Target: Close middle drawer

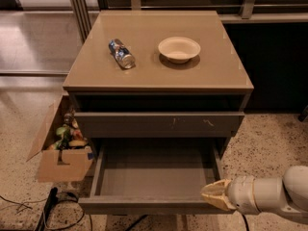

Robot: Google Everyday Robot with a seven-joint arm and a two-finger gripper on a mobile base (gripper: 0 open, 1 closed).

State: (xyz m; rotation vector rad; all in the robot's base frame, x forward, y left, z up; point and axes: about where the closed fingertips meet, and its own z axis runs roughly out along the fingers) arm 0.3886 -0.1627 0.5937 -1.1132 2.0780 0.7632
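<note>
Nothing is done yet: the middle drawer [154,174] juts fully past the desk's [159,76] front edge. Your gripper [215,195] sits by the drawer's front-right corner; how open it is, you cannot tell.

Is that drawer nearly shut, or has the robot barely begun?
Nothing looks done yet: the wide, shallow grey-brown middle drawer stands pulled far out, its flat grey inside showing. In hand: the cream gripper is at the right end of its plain front panel. Left: pushing it all the way in beneath the scratched drawer front.
</note>
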